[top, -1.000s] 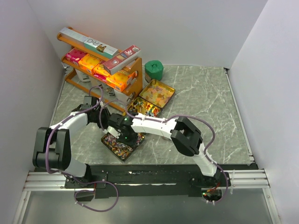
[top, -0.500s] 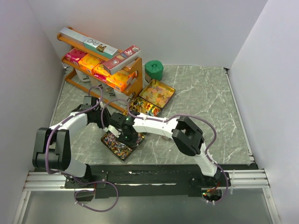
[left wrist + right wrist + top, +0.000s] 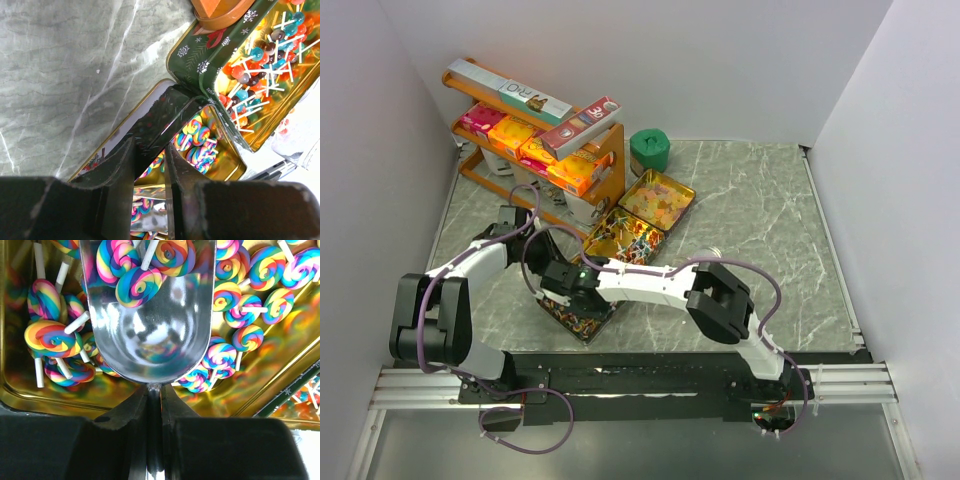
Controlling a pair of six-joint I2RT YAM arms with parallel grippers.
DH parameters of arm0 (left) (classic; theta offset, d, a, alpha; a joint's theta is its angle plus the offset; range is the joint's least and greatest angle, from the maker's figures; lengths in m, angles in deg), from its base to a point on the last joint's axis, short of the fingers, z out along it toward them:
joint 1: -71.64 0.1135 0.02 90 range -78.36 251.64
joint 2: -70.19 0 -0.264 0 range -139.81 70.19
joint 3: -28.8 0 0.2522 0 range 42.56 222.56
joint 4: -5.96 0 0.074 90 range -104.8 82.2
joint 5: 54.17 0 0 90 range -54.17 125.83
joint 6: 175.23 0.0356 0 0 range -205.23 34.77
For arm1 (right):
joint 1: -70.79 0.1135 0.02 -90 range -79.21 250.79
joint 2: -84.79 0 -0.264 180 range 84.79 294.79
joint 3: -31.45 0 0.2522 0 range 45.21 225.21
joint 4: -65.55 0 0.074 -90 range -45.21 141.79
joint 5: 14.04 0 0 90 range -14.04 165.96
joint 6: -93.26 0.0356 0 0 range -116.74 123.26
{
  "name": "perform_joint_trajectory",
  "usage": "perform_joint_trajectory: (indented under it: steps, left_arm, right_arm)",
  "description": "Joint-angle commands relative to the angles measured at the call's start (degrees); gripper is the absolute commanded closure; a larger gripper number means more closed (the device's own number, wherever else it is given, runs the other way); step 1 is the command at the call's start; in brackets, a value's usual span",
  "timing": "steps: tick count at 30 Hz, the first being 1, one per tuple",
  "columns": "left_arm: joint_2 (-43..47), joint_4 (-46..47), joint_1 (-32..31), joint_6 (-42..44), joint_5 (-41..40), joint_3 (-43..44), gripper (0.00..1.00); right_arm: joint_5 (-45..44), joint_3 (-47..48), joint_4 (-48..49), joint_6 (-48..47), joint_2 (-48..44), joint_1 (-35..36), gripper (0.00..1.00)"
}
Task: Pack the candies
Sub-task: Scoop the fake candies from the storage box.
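A small tin [image 3: 582,322] near the table's front holds rainbow swirl lollipop candies [image 3: 50,337]. My right gripper [image 3: 154,387] is shut on the handle of a metal scoop [image 3: 150,330], which lies inside this tin with three swirl lollipops [image 3: 135,285] at its far end. In the top view the right gripper [image 3: 565,283] is over the tin's right part. My left gripper [image 3: 150,150] straddles the tin's dark wall [image 3: 155,115] with its jaws nearly closed on it; in the top view it [image 3: 542,268] is at the tin's far-left corner.
A second tin [image 3: 625,237] holds red and blue ball lollipops [image 3: 260,65]. A third tin [image 3: 657,197] behind it holds orange-yellow sweets. A green container [image 3: 648,150] stands at the back. An orange shelf [image 3: 535,140] with cardboard boxes fills the back left.
My right gripper with the scoop has turned a little over the swirl-lollipop tin, uncovering more of the ball-lollipop tin. The left gripper has stayed at the tin's corner.
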Motion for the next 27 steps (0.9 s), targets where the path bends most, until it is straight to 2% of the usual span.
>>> perform_joint_trajectory:
  steps: [1, 7, 21, 27]
  left_arm:
    - [-0.4, -2.9, -0.5, -4.4, 0.5, -0.8, 0.98]
    - [-0.2, -3.1, -0.6, -4.2, 0.4, -0.7, 0.98]
    - [0.6, -4.5, -0.5, -3.9, -0.6, -0.4, 0.98]
    - [0.7, -5.3, -0.5, -3.3, -1.2, 0.3, 0.98]
  right_arm:
    - [1.5, -0.3, 16.5, 4.4, -3.0, -1.7, 1.00]
    - [1.6, -12.5, 28.4, 8.0, -8.7, -2.9, 1.00]
    - [-1.0, -16.5, 33.4, 8.3, -11.3, -3.1, 1.00]
    - [-1.7, -19.4, 35.8, 5.1, -13.6, -2.9, 1.00]
